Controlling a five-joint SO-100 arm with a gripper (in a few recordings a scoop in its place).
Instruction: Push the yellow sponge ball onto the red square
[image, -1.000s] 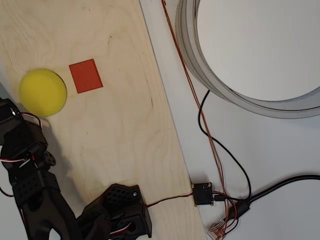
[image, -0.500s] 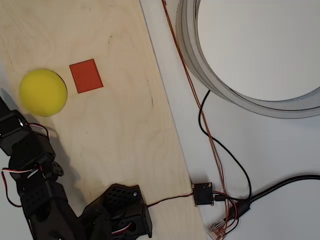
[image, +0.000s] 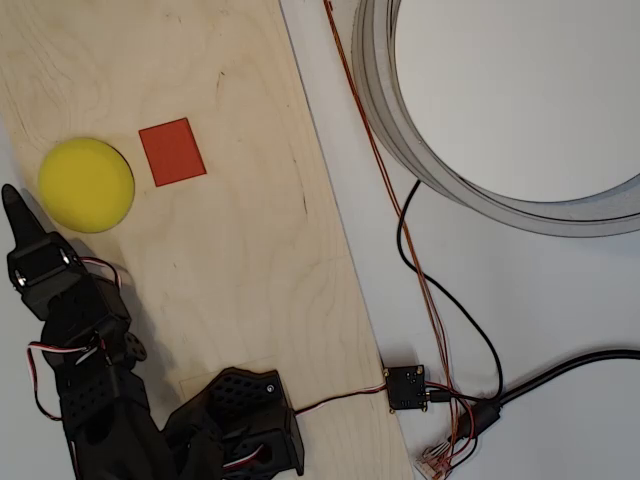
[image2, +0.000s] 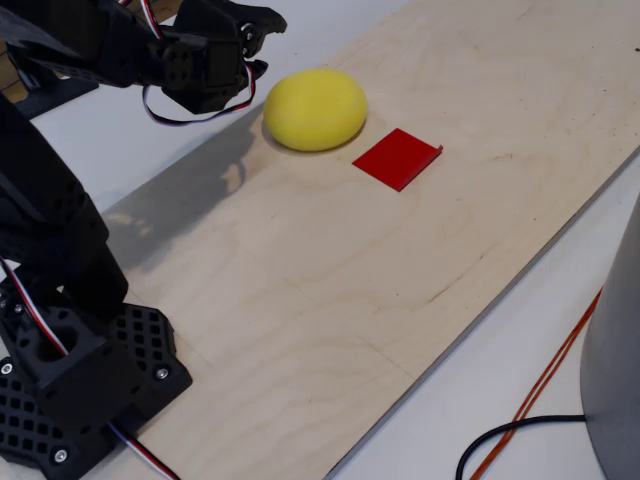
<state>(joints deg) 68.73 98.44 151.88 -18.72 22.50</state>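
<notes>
- Overhead view: the yellow sponge ball (image: 86, 185) sat on the wooden board (image: 230, 260) near its left edge, with the red square (image: 172, 152) just to its right and slightly higher in the picture. A thin strip of bare wood showed between the two, so they did not overlap.
- The red square lay flat and slightly tilted against the picture edges; in the fixed view (image2: 397, 158) its right corner looked a little lifted off the board.
- The black gripper (image: 17, 212) pointed up the picture from the lower left, its tip just left of the ball, close to it but with a gap showing.
- In the fixed view the gripper (image2: 257, 40) hung to the left of the ball (image2: 314, 109), above the board, its shadow falling on the wood beside the ball. The fingers were partly open; nothing was held between them.
- The arm's black base (image: 240, 420) stood at the lower edge of the board, red and white wires looping off the arm's joints.
- Right of the board, on the white table (image: 560, 300), lay a large grey ring (image: 400, 140), thin orange wires (image: 390, 190), a black cable (image: 470, 320) and a small black circuit board (image: 406, 387).
</notes>
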